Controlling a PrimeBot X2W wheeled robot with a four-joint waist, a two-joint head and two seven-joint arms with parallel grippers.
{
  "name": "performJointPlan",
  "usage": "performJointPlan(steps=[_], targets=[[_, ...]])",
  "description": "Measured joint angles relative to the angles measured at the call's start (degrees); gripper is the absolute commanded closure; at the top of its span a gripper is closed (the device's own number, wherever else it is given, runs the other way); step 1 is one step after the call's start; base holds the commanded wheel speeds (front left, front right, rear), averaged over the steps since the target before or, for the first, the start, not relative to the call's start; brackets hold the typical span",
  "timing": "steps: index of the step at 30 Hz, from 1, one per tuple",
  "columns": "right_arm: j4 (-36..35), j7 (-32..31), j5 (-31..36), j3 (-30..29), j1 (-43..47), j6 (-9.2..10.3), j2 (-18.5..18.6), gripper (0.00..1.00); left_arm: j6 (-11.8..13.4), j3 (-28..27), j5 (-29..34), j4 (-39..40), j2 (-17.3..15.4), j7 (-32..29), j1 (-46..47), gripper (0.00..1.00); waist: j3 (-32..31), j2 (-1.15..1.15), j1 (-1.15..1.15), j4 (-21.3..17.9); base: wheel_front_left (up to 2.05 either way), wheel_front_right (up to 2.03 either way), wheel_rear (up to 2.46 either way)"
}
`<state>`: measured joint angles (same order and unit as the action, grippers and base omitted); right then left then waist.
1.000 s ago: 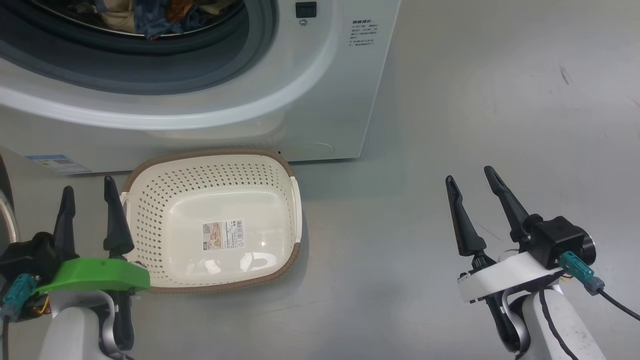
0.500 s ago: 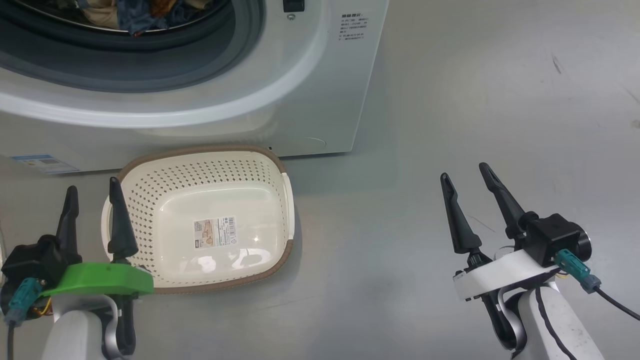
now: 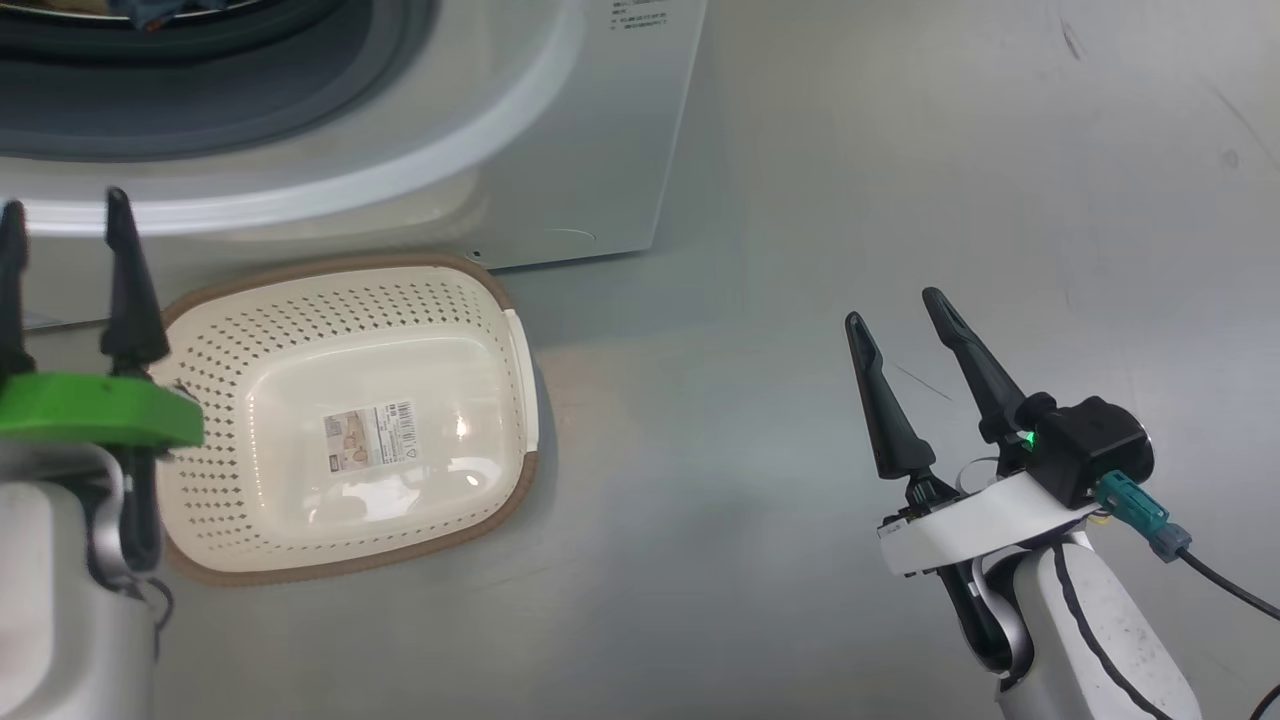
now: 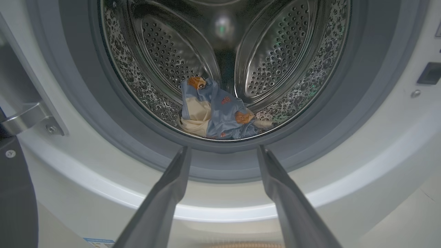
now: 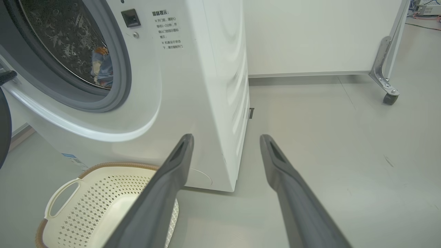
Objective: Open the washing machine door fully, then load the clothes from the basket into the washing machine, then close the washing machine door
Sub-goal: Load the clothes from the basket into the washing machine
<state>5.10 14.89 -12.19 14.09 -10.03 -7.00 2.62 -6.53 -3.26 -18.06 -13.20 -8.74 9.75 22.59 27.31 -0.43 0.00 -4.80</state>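
**Holdings at the open front-loader: both grippers empty, laundry in the drum**

1. Left gripper (image 3: 65, 200) (image 4: 223, 147): two long dark fingers on a green mount, spread wide and holding nothing. It is raised in front of the machine's opening and points into it.
2. Right gripper (image 3: 892, 305) (image 5: 226, 136): two long dark fingers on a white mount, spread wide and empty. It hangs over the bare grey floor (image 3: 800, 200), well apart from the basket, by the machine's right front corner.
3. Small cream-white perforated plastic basket with a brown woven-look rim (image 3: 400, 300) (image 5: 103, 193): it stands on the floor just in front of the machine. A barcode sticker (image 3: 368, 438) shows on its bare bottom, and a white side handle (image 5: 62, 196) faces outward.
4. Big white front-loading washing machine (image 3: 560, 130) (image 4: 379, 137) (image 5: 206, 86): it has a grey rubber gasket (image 4: 372, 69), a perforated steel drum (image 4: 165, 51), a black latch socket (image 5: 130, 18) and a small blue label (image 5: 70, 156) low on its front.
5. Clothes, a small light blue bundle printed with orange-brown characters, with cream parts (image 4: 217, 113) (image 5: 102, 67): they lie at the bottom front of the drum, just behind the gasket lip.
6. Round washing machine door with a glossy black rim (image 4: 13, 199): it is swung open to the left of the opening on a metal hinge (image 4: 27, 117).
7. White panel (image 5: 310, 34) on a metal castor bracket (image 5: 387, 86): it stands behind the machine, to its right.
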Motion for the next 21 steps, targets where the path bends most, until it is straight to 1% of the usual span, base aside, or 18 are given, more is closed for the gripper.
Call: performJointPlan(steps=[4, 13, 19, 21], targets=[[-0.3, 0.0, -0.8, 1.3, -0.8, 0.0, 0.0, 0.0, 0.0, -0.8, 0.0, -0.9, -2.5, -2.8, 5.5, 0.0, 1.7, 0.0, 0.0, -1.9, 0.0, 0.0, 0.0], [-0.7, 0.0, -2.3, 3.1, -2.3, 0.07, 0.0, 0.0, 0.0, -1.3, -0.2, -5.6, -5.4, -8.6, 15.9, 0.0, 5.7, 0.0, 0.0, -6.3, 0.0, 0.0, 0.0], [-0.9, 0.0, -2.4, 4.4, -2.5, 0.2, 0.0, 0.0, 0.0, -2.3, -0.2, -9.9, -8.3, -11.5, 20.4, 0.0, 8.5, 0.0, 0.0, -8.9, 0.0, 0.0, 0.0], [-0.9, 0.0, -2.4, 4.6, -2.6, 0.59, 0.0, 0.0, 0.0, -2.9, -0.2, -11.3, -9.0, -12.4, 22.0, 0.0, 9.4, 0.0, 0.0, -9.7, 0.0, 0.0, 0.0]])
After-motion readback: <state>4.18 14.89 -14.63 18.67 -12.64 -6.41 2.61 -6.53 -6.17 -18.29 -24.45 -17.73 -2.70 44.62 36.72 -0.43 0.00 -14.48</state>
